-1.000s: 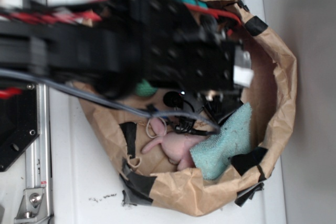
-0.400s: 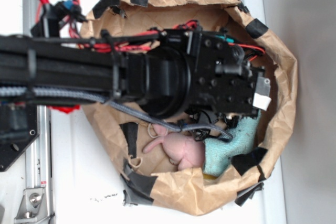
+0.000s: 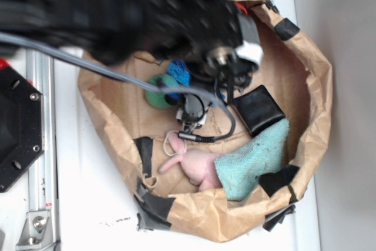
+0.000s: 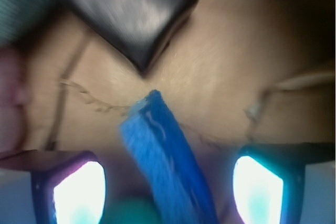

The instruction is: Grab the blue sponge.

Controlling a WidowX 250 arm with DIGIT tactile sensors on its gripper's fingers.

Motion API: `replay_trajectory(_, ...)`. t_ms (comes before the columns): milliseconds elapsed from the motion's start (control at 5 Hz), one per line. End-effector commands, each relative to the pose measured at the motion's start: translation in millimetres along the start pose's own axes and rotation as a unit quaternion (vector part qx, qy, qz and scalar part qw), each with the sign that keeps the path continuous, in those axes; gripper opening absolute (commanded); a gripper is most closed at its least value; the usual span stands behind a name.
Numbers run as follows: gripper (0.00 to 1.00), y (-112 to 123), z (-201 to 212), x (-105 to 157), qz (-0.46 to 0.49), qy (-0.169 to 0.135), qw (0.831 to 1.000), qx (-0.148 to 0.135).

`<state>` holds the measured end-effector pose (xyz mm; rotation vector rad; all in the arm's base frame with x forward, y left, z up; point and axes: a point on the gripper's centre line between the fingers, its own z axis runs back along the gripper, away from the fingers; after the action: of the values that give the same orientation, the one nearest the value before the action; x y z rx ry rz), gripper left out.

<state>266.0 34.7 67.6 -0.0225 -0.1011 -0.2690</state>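
From the wrist camera I see the gripper [image 4: 168, 187] spread open, its fingers [image 4: 79, 192] either side of the blue sponge [image 4: 165, 156], not touching it. In the bag [image 3: 317, 86], a green ball [image 3: 157, 91] touches the sponge; the black block [image 3: 258, 109] and teal cloth [image 3: 252, 163] sit toward its right edge.

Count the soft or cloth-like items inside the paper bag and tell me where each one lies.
3: the blue sponge beside the green ball under the arm, the teal cloth at the lower right, the pink plush toy left of it. The arm may hide more.
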Motion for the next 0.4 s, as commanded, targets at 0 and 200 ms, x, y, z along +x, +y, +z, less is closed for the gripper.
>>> replay_trajectory(0, 1.00, -7.9, 6.2, -1.9, -0.019, -0.018, 0.999, 0.030)
replay_trajectory(200, 1.00, -12.2, -6.5, 0.8, -0.026, -0.005, 0.999, 0.035)
